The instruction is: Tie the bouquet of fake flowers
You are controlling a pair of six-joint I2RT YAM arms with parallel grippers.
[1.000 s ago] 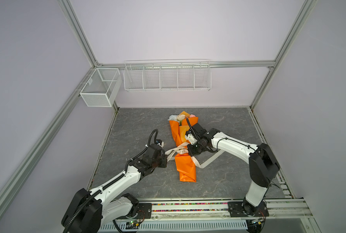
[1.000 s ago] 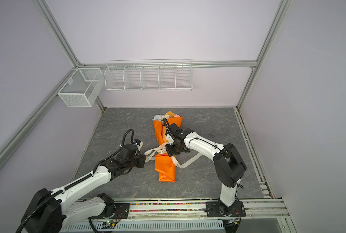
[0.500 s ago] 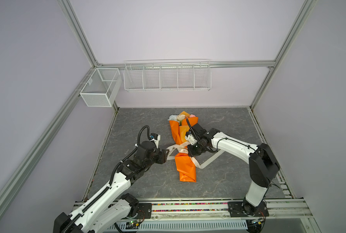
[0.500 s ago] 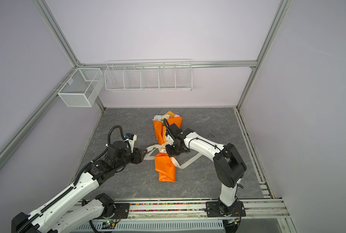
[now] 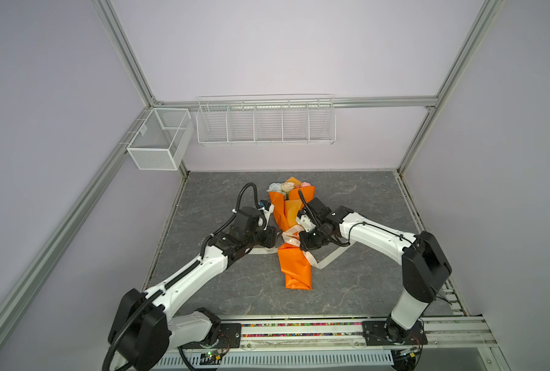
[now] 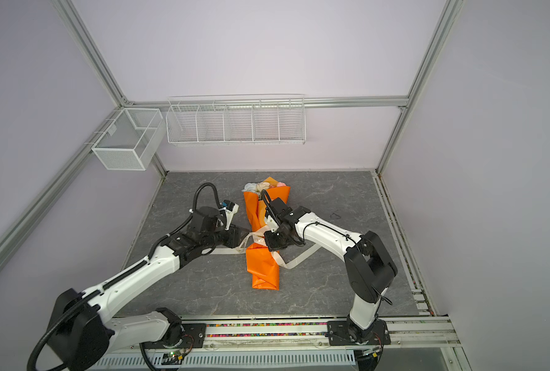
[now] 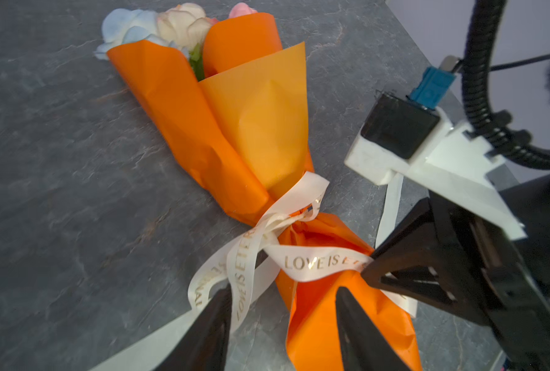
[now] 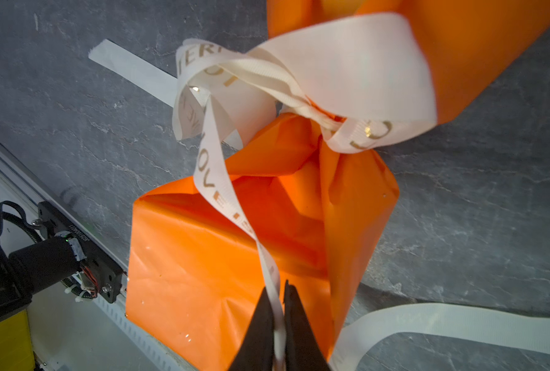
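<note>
Noted bouquet of fake flowers (image 5: 294, 268) lying flat mid-table (image 5: 363, 199), cream ribbon (image 7: 315, 261) knotted round its waist. Found right gripper (image 8: 277, 289) pinching a ribbon tail, left gripper (image 7: 283, 289) fingers spread beside the ribbon loop.

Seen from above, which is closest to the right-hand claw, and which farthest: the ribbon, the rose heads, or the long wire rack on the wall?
1. Ribbon: pinched in the right gripper.
2. Rose heads: far end of the bouquet.
3. Wire rack: on the back wall.
</note>
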